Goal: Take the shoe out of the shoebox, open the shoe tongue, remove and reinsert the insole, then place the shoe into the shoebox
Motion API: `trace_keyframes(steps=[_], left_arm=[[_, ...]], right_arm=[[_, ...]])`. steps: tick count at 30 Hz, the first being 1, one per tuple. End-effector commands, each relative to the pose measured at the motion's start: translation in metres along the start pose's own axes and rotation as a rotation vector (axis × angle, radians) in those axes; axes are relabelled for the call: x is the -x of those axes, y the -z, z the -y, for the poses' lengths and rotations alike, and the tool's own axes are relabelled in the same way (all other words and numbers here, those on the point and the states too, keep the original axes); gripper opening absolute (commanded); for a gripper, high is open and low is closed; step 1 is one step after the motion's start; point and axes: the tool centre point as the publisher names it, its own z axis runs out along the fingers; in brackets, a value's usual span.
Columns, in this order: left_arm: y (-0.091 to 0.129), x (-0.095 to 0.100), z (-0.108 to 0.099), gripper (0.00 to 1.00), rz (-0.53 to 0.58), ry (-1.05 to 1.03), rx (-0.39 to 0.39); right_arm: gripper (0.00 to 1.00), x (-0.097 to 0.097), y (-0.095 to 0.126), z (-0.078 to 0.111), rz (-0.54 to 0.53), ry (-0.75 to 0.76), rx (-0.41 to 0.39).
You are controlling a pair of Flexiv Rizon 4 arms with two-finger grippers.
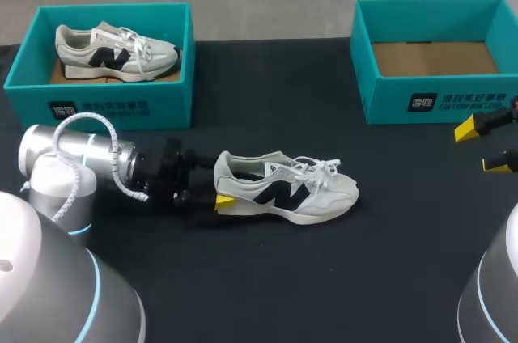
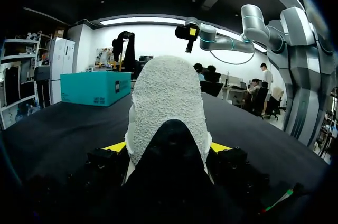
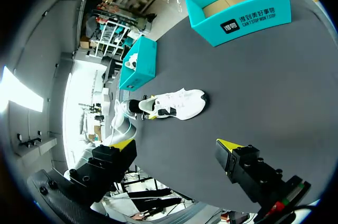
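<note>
Altogether, two shoes, two teal shoeboxes and two grippers are counted on the black table (image 1: 267, 278). A pale shoe (image 1: 287, 189) with a dark emblem on its side is laid on its sole close to the middle of the head view, a little toward 5 o'clock. Its long axis is run from 9 o'clock to 3 o'clock, with the heel at 9 and the toe pointed to 3. The laces are seen tied (loosely, it appears) over the tongue.

The heel is pinched by the left gripper (image 1: 222, 191), which is brought in from 9 o'clock. In the left wrist view one yellow tip is seen pressed against each side of the heel.

The right gripper (image 1: 483, 146) is held at 3 o'clock, above the table edge and well apart from the shoe. Its fingers (image 3: 227, 146) are spread wide, and nothing is held between them.

The left-hand shoebox (image 1: 121, 100) is set at 10 o'clock. A second shoe (image 1: 113, 50) of the same kind is lodged in it, toe likewise turned to 3 o'clock. The right-hand shoebox (image 1: 388, 100) is set at 2 o'clock, and its brown cardboard floor is shown.

On the front wall of each box a dark logo block and lines of dark print are carried.
</note>
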Motion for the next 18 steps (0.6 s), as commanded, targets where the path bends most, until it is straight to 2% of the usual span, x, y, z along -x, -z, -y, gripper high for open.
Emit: trace_keyframes(steps=[1,18], left_arm=[[-0.002,-0.003,-0.003,0.00,-0.009,0.012,0.028],[-0.010,0.001,-0.027,0.00,-0.022,0.004,0.105]], right_arm=[[1.00,0.000,0.003,0.010,0.002,-0.002,0.046],[1.00,0.000,0.003,0.010,0.002,-0.002,0.046]])
